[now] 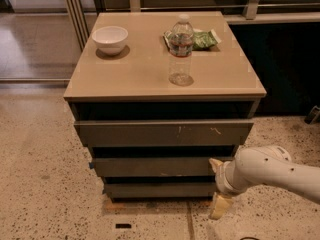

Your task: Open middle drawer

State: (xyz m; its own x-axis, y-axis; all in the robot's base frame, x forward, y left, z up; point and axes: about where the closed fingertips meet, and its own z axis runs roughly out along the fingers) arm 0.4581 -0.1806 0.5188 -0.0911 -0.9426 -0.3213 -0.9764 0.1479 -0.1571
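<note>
Speckled floor (40, 184) carries the drawer bench (135, 74), viewed from its front. On my feed the middle drawer (155, 166) lies between the scratched top drawer (165, 133) and the lowest drawer (160, 189). My gripper (218, 185) hangs at the bench's lower front-right corner, spread wide, one finger above the other. The upper fingertip (216, 164) meets the middle drawer's right end. I cannot confirm contact. A bowl (110, 38) sits at the back-left corner and a bottle (181, 51) mid-top.
</note>
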